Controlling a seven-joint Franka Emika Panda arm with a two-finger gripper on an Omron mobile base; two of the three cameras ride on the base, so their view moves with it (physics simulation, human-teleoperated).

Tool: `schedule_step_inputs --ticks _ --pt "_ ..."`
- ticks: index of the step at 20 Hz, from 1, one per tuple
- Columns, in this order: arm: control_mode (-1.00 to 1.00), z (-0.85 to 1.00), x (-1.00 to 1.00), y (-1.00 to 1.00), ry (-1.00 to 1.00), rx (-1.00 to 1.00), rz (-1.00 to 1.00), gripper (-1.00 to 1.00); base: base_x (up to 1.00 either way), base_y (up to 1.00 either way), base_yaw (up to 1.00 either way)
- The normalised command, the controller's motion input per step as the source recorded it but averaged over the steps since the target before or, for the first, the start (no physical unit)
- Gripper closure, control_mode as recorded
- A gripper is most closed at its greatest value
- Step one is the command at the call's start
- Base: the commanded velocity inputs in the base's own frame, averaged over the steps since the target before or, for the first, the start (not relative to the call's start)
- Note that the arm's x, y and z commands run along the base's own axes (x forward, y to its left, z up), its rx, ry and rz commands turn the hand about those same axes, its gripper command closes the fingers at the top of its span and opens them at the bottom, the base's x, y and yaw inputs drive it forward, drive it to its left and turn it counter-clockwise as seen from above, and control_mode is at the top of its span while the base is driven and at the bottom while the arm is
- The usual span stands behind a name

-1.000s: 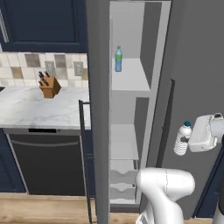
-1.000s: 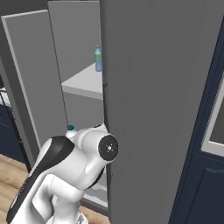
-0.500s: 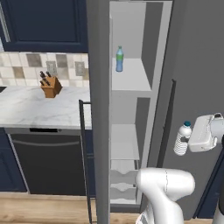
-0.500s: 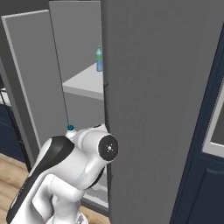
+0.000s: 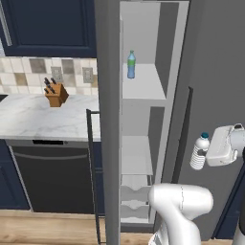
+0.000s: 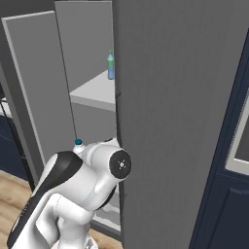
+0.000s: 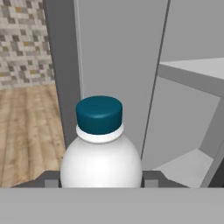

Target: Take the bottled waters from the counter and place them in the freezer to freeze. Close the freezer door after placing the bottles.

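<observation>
Over the last second almost nothing has changed for us: our gripper (image 5: 206, 154) stays clenched around the white bottle (image 5: 199, 152) with the blue cap at the right of the left base view, in front of the grey fridge panel beside the open freezer (image 5: 143, 119), and the scene has shifted only slightly. The green-capped bottle (image 5: 131, 64) already stands on the upper freezer shelf (image 5: 143, 88) near the top centre. We judge we are pausing mid-carry, with this bottle still to go in and the freezer door (image 5: 106, 143) still to close.
</observation>
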Motion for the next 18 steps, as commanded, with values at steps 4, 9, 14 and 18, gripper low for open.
schedule_step_inputs --ticks 4,9,14,18 --pt "1.0 0.0 0.0 0.0 0.0 0.0 0.0 1.0 0.0 0.0 0.0" --pt "1.0 0.0 0.0 0.0 0.0 0.0 0.0 1.0 0.0 0.0 0.0" --pt "-1.0 0.0 -0.03 0.08 -0.01 0.0 -0.04 1.0 0.0 0.0 0.0" --pt "-1.0 0.09 -0.07 0.54 -0.07 -0.02 -0.29 1.0 0.0 0.0 0.0"
